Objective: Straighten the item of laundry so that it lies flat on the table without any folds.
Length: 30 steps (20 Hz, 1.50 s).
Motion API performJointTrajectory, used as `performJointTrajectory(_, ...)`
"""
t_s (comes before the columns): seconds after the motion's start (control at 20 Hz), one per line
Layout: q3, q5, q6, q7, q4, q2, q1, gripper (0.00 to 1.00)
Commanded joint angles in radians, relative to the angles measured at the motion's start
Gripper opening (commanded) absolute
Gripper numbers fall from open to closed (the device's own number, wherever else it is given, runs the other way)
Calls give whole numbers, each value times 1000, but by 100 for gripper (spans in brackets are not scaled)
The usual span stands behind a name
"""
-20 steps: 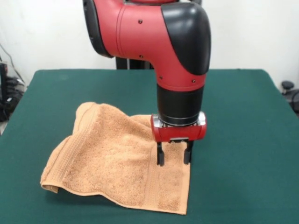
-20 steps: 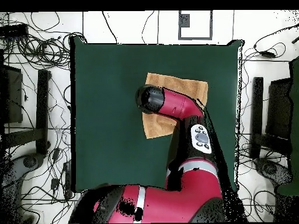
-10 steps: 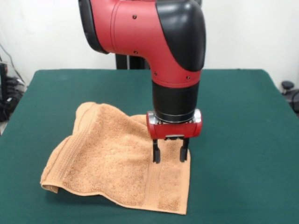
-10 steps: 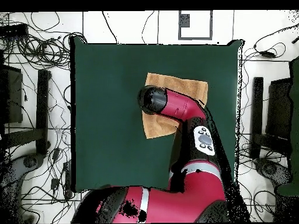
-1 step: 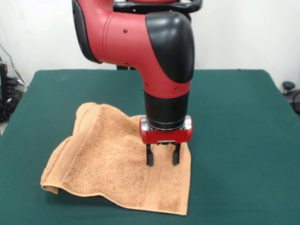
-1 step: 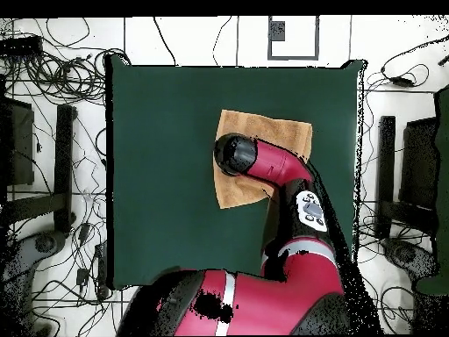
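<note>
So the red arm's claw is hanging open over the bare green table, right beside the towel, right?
Not quite. In the front view the claw is open, but it is over the towel itself, near its right edge, not over the bare table.

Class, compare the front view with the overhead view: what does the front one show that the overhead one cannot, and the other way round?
Only the front view shows the claw, open, over the towel, and the towel's raised fold and curled-under corner. Only the overhead view shows the whole table, the cables on the floor around it, and the towel's place on the table; the arm hides the claw there. Both show the red arm over the orange-tan towel on the green top.
</note>
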Motion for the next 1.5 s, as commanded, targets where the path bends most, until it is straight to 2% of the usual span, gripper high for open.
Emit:
performJointTrajectory(0.05,74,-26,-78,145,3,114,7,100)
performJointTrajectory(0.35,83,-26,-85,147,11,101,11,100)
performJointTrajectory(1.2,77,6,-72,206,20,73,106,100)
performJointTrajectory(1.5,89,20,-65,205,25,71,116,100)
